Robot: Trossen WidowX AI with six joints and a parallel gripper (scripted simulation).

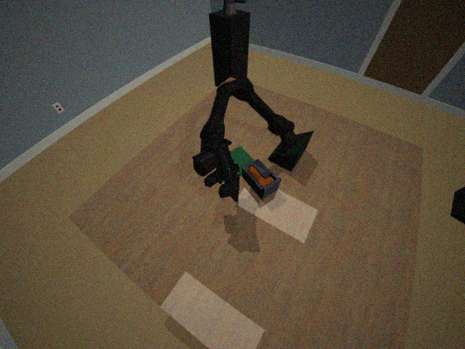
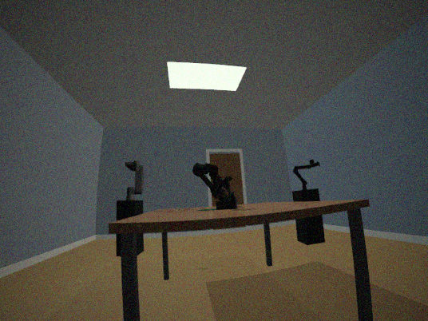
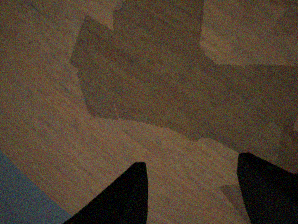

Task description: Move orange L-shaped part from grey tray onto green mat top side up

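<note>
Hand [image 1: 230, 187] half-spread, holding nothing; one orange part [image 1: 260, 174] inside one tray [image 1: 265, 187].

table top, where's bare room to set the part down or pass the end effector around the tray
Bare wood shows in front of the grey tray, around the pale patch, and across the near left of the table. It is crowded behind and to the left: the green mat is partly covered by the end effector, and the arm's base stands close behind the tray.
</note>
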